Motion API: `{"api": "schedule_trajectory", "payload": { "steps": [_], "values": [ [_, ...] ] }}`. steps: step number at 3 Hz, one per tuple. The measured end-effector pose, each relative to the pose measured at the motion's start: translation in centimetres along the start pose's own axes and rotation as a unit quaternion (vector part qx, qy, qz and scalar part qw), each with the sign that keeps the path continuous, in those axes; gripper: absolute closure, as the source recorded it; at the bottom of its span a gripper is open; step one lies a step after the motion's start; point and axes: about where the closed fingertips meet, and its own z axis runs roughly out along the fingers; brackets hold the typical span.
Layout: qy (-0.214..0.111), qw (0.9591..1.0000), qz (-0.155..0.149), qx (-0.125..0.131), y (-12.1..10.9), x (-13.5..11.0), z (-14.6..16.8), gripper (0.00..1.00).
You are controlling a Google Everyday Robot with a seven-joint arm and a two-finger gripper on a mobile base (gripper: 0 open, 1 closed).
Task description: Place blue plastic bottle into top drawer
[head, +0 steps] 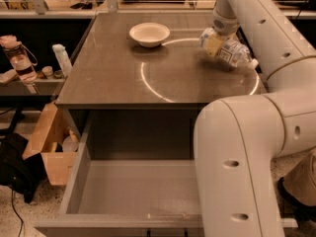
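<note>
Upper right on the grey desk (pixel 123 78), the hand (pixel 216 39) sits at the small clear ribbed plastic bottle (pixel 234 53), grip closed on it; lift it level toward the wide grey open drawer (pixel 138 191) below.

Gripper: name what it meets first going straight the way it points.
Pointing down, the gripper would first meet the table top; it holds the blue plastic bottle just above it.

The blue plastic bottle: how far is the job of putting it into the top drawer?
Done: the top drawer stands open. In hand: the gripper is at the bottle, at the table's far right side, not over the drawer. Left: carrying the bottle to the drawer and putting it in.
</note>
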Motion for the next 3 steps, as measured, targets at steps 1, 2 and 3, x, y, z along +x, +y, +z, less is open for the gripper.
{"api": "schedule_trajectory", "payload": {
  "steps": [1,2,3],
  "values": [
    [-0.04,0.9965,-0.069,0.026,-1.0,0.0,-3.1,1.0],
    [-0.079,0.9843,-0.151,0.045,-0.7,1.1,-6.3,1.0],
    [-0.119,0.9608,-0.245,0.053,1.2,3.0,-8.6,1.0]
  ]
}}
